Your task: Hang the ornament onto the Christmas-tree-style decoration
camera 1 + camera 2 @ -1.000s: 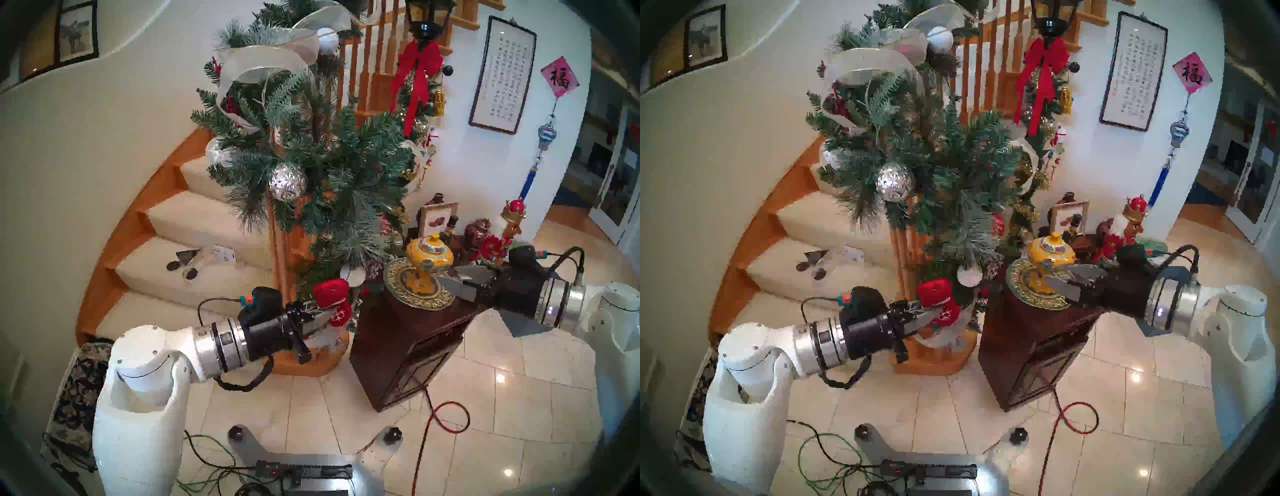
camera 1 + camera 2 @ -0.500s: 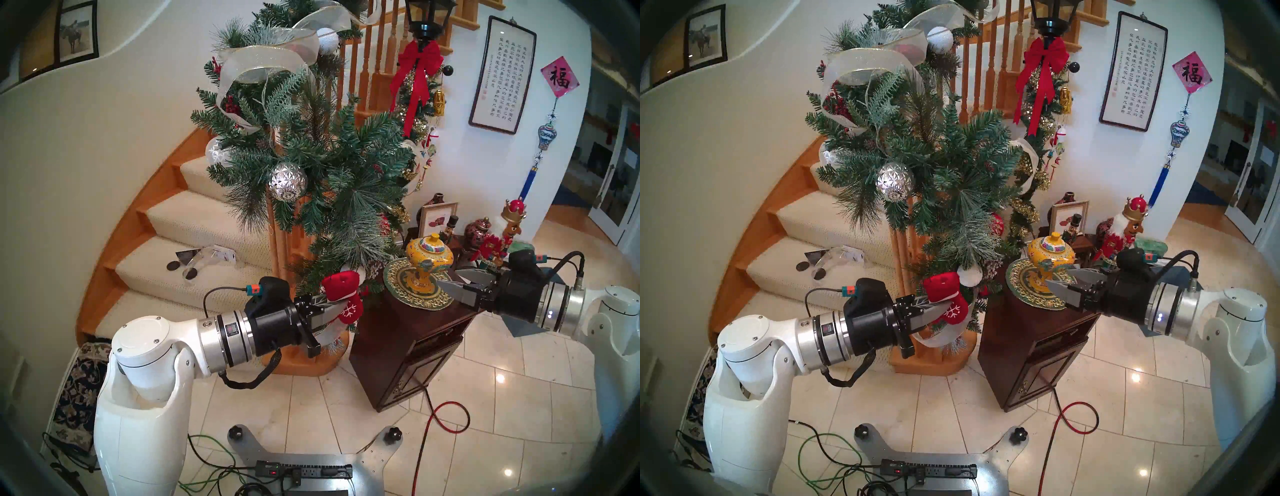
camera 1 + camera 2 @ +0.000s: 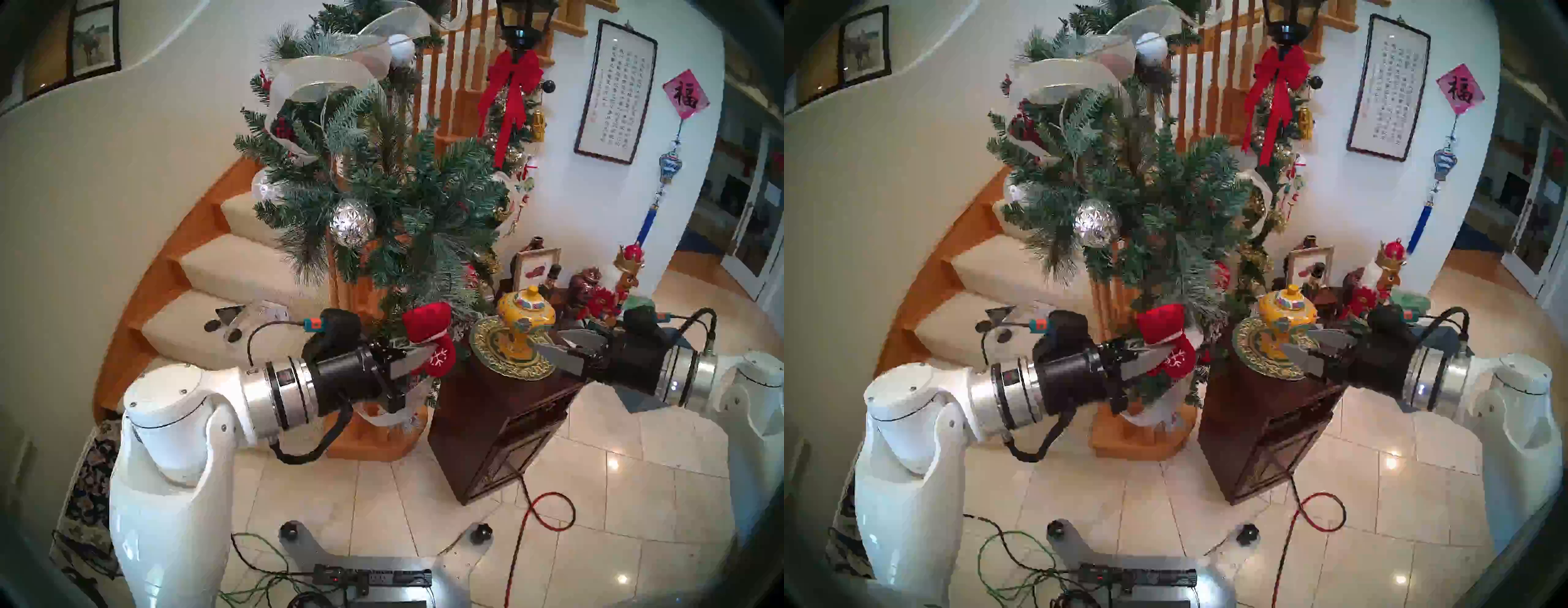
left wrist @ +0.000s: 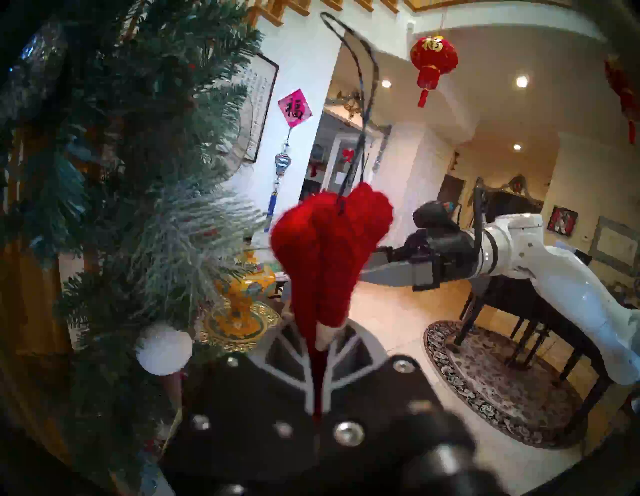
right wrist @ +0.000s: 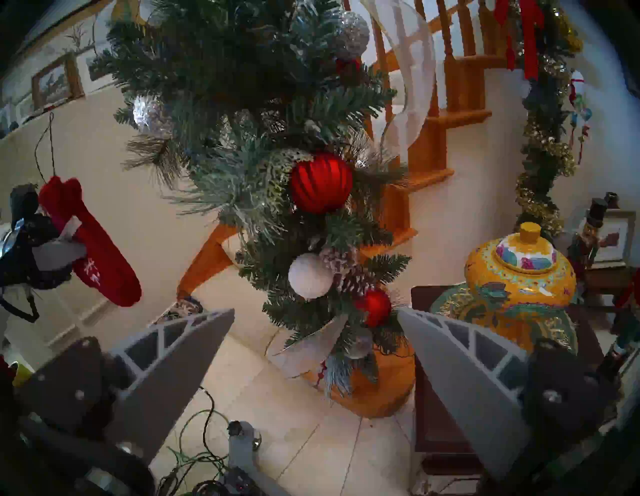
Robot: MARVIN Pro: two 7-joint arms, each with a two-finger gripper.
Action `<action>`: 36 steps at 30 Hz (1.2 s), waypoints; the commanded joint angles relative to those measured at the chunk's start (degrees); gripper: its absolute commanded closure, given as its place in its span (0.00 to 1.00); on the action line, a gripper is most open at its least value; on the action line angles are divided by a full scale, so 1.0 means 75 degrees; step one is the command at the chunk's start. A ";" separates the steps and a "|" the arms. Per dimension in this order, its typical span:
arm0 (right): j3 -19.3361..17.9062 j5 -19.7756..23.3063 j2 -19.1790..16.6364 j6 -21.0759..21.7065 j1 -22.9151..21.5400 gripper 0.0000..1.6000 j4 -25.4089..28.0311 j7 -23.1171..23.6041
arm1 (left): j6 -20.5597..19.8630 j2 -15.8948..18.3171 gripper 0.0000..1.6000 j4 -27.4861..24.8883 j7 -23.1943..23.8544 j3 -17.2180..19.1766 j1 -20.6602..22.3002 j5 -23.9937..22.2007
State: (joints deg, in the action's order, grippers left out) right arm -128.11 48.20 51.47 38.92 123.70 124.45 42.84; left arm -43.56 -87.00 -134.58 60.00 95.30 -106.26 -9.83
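Since a second ago our left hand (image 3: 418,358) is rising toward the middle of the head view, carrying the red mitten ornament (image 3: 428,335) from lower down in front of the newel post up against the lowest fronds of the pine garland (image 3: 382,191); our right hand (image 3: 551,346) is staying put at the right of the frame. We are clamping the mitten at its white cuff, fingers pressed tight on it, looped end upward. In the left wrist view its dark hanging loop (image 4: 360,69) is standing free above the mitten, near the frosted needles at the left but not over any branch. Our right hand is waiting with its fingers spread wide, holding nothing, above the worktop (image 3: 488,407). So we are judging the pickup done; threading the loop onto a branch and letting go are still ahead.
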 commanded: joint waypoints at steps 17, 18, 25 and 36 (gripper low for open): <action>-0.0055 0.0009 -0.0022 0.0013 -0.0065 0.00 0.0028 -0.0007 | -0.0904 -0.0022 1.00 0.0296 -0.0267 0.0370 0.1434 -0.0471; -0.0055 0.0008 -0.0022 0.0013 -0.0065 0.00 0.0028 -0.0006 | -0.1006 -0.0021 1.00 0.0327 -0.0291 0.0372 0.1501 -0.0513; -0.0055 0.0006 -0.0021 0.0013 -0.0067 0.00 0.0027 -0.0003 | -0.1119 0.0274 1.00 0.0550 -0.0461 0.0168 0.1795 -0.0677; -0.0055 0.0004 -0.0019 0.0016 -0.0069 0.00 0.0027 -0.0003 | -0.1322 0.0435 1.00 0.0789 -0.0662 -0.0024 0.2062 -0.1102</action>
State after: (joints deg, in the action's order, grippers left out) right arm -128.13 48.17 51.45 38.92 123.52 124.47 43.04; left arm -52.51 -84.08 -128.73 52.30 95.53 -93.39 -15.74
